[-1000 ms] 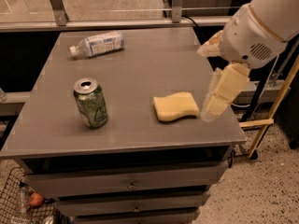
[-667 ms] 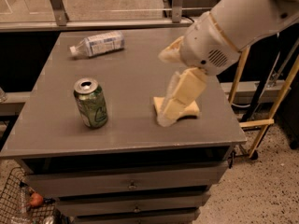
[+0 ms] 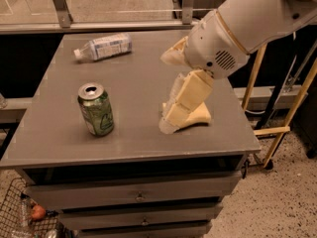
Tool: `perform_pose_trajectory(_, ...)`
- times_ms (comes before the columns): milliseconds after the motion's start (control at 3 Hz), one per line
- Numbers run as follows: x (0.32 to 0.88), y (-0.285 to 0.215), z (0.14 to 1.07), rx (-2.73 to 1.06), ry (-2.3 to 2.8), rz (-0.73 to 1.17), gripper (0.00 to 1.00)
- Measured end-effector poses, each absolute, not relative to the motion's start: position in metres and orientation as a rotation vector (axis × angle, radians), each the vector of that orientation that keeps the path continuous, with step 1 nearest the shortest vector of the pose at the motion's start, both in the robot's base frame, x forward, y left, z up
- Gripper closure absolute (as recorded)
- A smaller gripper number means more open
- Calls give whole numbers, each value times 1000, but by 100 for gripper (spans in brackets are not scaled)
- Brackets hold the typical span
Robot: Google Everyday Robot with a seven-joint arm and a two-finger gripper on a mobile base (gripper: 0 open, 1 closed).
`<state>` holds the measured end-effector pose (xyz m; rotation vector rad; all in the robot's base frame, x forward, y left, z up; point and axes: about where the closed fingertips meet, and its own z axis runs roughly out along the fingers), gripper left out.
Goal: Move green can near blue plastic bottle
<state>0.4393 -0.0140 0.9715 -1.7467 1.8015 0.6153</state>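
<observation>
Jaws of the gripper (image 3: pixel 164 94) look spread wide with nothing between them; it hangs well to the right of the green can (image 3: pixel 96 109), well above the table (image 3: pixel 54 138), fingers slanting down towards the can's side.

The green can stands upright near the table's front edge, pull-tab top up and seemingly opened. I judge it light and thin-walled: stiff enough to lift, but easily dented by a hard squeeze, and smooth enough to slip. If any drink is left in it, tilting would spill it. The best hold looks to be across the middle of the round wall, from the side, with the can kept upright.

Beyond the can, towards the back edge, the blue plastic bottle (image 3: pixel 104 46) lies on its side, cap pointing left, well apart from the can; being round, it would probably roll if knocked. Right of the can, partly beneath the gripper, lies a yellow sponge (image 3: pixel 199 117).

Counted: one can, one bottle, one sponge, one gripper.
</observation>
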Motion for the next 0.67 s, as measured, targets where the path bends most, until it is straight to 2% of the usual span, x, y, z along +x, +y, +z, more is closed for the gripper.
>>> perform_pose_trajectory(667, 478, 46, 917, -1637, 1665, 789, 0)
